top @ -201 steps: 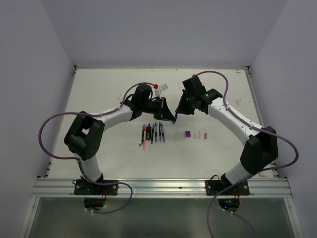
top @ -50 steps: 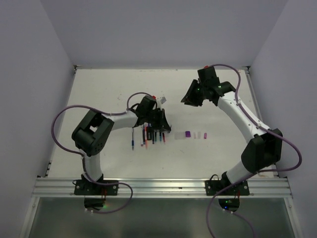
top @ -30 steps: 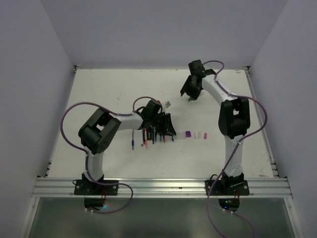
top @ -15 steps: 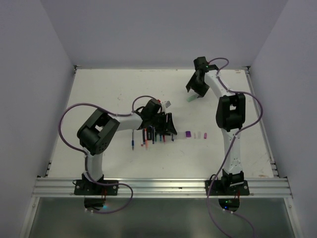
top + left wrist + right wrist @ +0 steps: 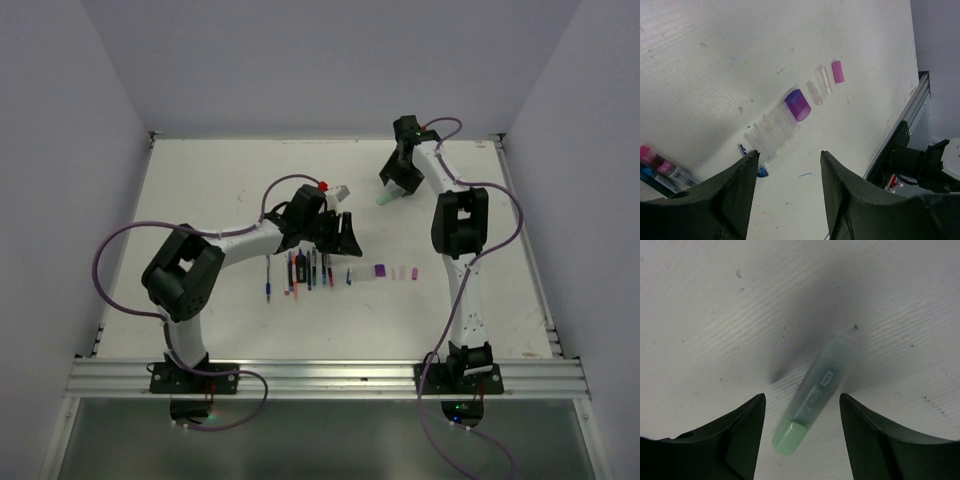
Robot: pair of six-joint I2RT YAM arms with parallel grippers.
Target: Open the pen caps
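Pen caps (image 5: pixel 798 104): loose row on counter (image 5: pixel 715 45), purple, pink and clear, just beyond your left gripper (image 5: pixel 788 157), jaws apart, nothing held. Right gripper (image 5: pixel 801 399): jaws apart, straddling green-ended cap (image 5: pixel 817 390) lying aslant. Closing on it may squirt it away. Label print: unreadable.

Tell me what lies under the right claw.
A pale green translucent plastic tube lies flat on the white table, between the right claw's open fingers, touching neither. The table under the dark fingers themselves is covered from view.
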